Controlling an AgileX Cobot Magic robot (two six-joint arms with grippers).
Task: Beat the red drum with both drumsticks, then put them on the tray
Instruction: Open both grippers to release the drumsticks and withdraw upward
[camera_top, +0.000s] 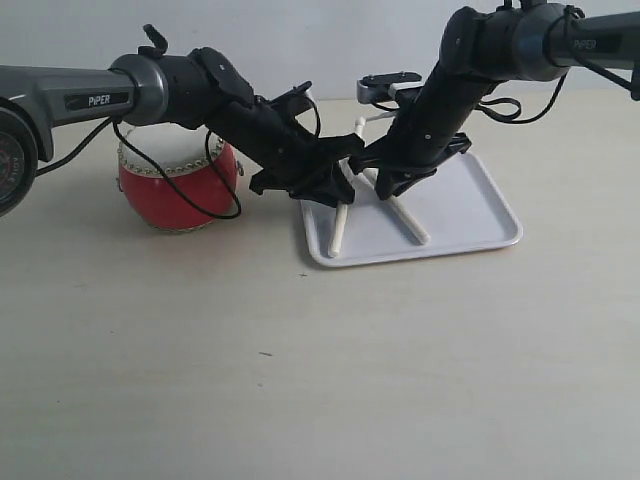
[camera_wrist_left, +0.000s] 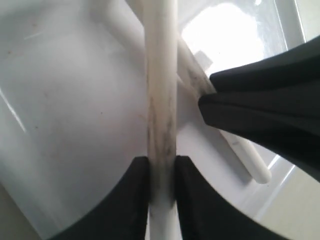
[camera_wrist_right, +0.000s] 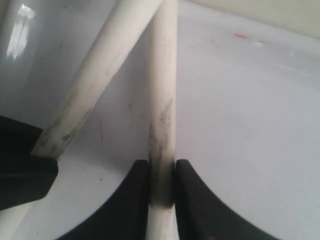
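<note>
While both arms hang low over the tray (camera_top: 480, 215), the left gripper (camera_wrist_left: 161, 170) pinches one drumstick (camera_wrist_left: 160, 90) and the right gripper (camera_wrist_right: 162, 172) pinches the other drumstick (camera_wrist_right: 164, 100), shafts crossing; the red drum (camera_top: 175, 195) sits beside the tray, leftward. Light, stiff, smooth wood, I'd judge: it may roll, so grip squarely across the shaft
</note>
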